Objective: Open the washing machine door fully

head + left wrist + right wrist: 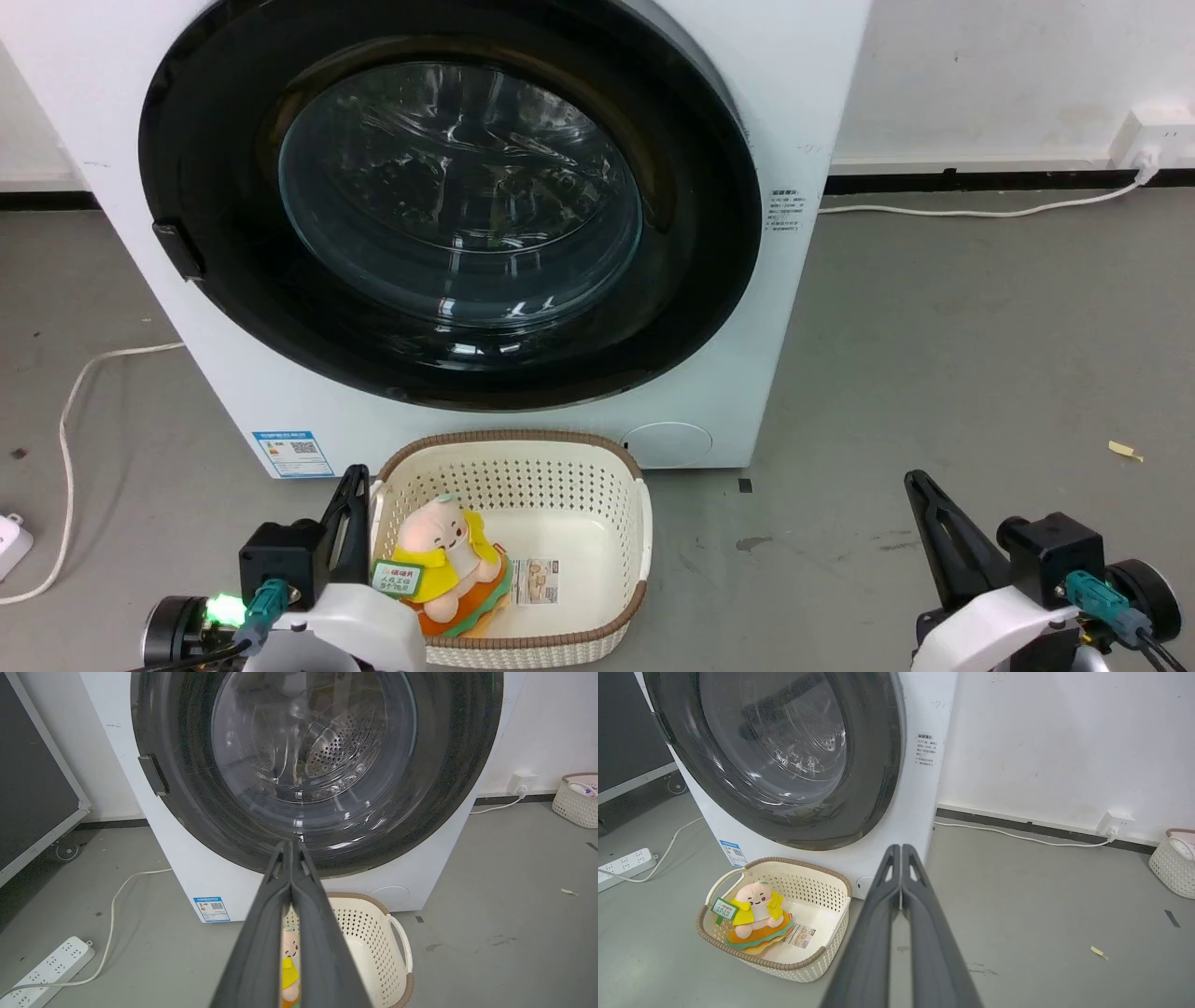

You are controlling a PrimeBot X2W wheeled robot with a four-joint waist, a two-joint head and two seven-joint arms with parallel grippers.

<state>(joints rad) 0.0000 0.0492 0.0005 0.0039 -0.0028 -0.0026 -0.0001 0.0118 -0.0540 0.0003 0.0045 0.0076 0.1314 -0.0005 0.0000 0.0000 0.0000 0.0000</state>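
Observation:
The washing machine (pixel 803 121) is a white front-loader facing me. Its round glossy black door (pixel 233 308) lies flat against the front, with a small dark handle tab (pixel 177 250) on its left rim. Through the glass the steel drum (pixel 341 746) shows. My left gripper (pixel 353 478) is shut and empty, low at the lower left, beside the basket and well below the door. My right gripper (pixel 915 483) is shut and empty at the lower right, over bare floor. Both sets of fingers touch at the tips in the wrist views: left gripper (pixel 290 845), right gripper (pixel 901 848).
A cream perforated basket (pixel 597 467) with a plush toy (pixel 448 560) stands on the floor just before the machine. A white cable (pixel 70 411) and power strip (pixel 44 970) lie at the left. A wall socket (pixel 1144 140) with cord sits at the right; a second basket (pixel 1174 863) further right.

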